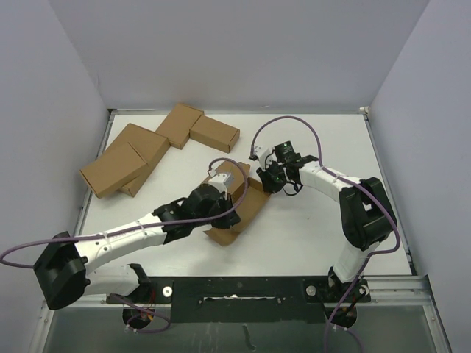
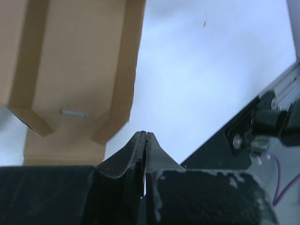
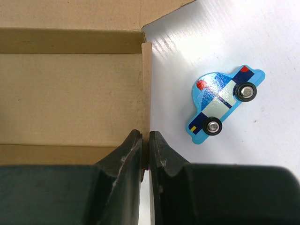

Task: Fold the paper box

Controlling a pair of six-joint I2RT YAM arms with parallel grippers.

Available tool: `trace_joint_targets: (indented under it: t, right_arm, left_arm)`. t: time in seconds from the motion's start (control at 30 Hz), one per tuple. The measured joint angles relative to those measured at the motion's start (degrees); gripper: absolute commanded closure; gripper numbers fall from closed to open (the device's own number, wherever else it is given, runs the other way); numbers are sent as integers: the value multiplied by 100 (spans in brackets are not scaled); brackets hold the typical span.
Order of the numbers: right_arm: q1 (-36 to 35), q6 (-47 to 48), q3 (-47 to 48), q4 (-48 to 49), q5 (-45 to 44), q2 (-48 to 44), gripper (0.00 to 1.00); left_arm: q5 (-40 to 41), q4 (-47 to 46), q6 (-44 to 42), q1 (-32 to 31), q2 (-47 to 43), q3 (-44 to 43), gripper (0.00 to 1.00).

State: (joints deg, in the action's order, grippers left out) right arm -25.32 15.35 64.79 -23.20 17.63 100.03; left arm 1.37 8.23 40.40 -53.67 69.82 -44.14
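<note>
So, the paper box sits half-folded around the middle of the white table, between the two arms, with flaps sticking out. The right claw is clamped on the thin edge of one upright cardboard wall, one finger on each side of it. The left claw is pressed together with nothing in it. From its wrist camera the tips sit over the table just beside a flap with a small slot. A little blue toy police car lies flat on the table near the right claw. Four brown cartons are bunched at the far left corner, well apart from the box.
</note>
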Motion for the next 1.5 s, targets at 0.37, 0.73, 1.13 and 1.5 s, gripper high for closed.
trace_joint_targets:
  t: [0.37,0.73,1.13,1.5]
  right_arm:
    - [0,0,0,0,2,0,100]
    - [0,0,-4,0,20,0,100]
    - [15,-39,-13,4,42,0,100]
    - [129,-485,-157,170,116,-24,100]
  left_arm:
    - [-546,586,44,-173,282,365,100]
    - [-258,560,-33,-50,1443,-59,100]
    - [-234,317,-223,90,1928,-472,94]
    - [11,1027,9,96,-494,-175,46]
